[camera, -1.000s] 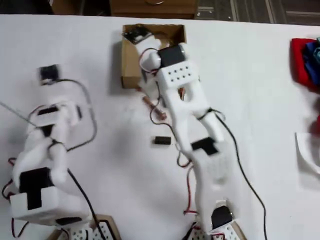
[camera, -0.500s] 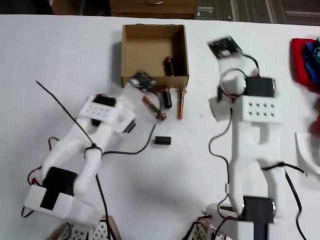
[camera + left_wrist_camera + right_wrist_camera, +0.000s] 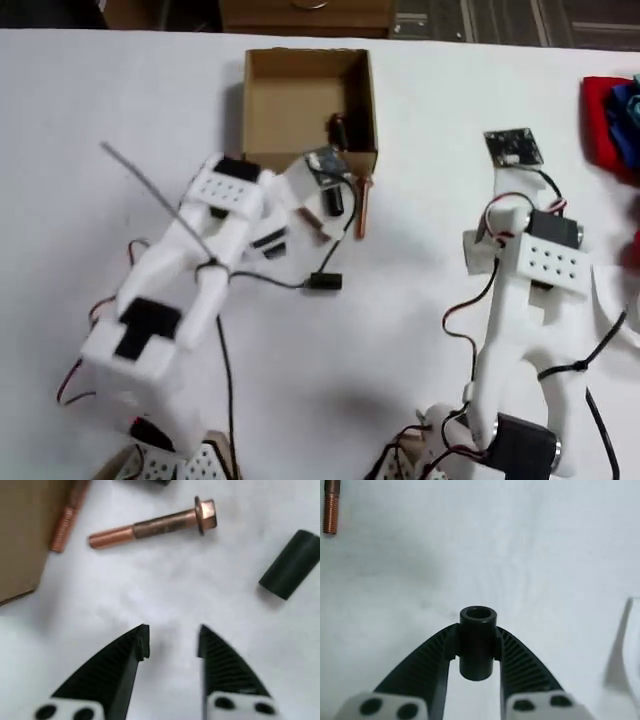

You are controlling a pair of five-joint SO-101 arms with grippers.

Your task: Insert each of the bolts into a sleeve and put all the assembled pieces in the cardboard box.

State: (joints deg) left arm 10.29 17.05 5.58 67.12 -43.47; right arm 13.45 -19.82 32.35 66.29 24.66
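One overhead camera, two wrist cameras.
The high view looks down over the whole desk (image 3: pixel 100 90); the wrist views peer close past the left tool (image 3: pixel 172 635) and right tool (image 3: pixel 476 630) onto it, the left sharing the cardboard box (image 3: pixel 20 530) corner with overhead.

white table (image 3: pixel 480 90) | cardboard box (image 3: pixel 290 100) | copper bolt (image 3: pixel 363 207) beside box | black sleeve (image 3: pixel 325 282) | red cloth (image 3: pixel 603 115) at edge
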